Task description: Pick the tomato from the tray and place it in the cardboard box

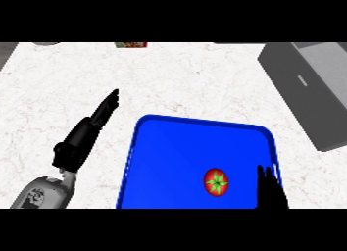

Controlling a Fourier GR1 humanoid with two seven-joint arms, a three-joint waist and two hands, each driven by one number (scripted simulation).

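The tomato (216,182) sits in the near right part of the blue tray (176,147), its green star-shaped stem top facing straight up. It looks a little taller than wide, with the longer side running near to far. It is red and smooth, and nothing holds it.

The right hand (272,193) comes in at the near edge just right of the tomato, over the tray's right rim, fingers straight and pointing far; it is open and apart from the tomato.

The left hand (86,135) lies over the desk (169,78) left of the tray, fingers stretched out straight toward the far side, holding nothing.

The grey box (317,90) stands at the far right, well apart from the tomato.
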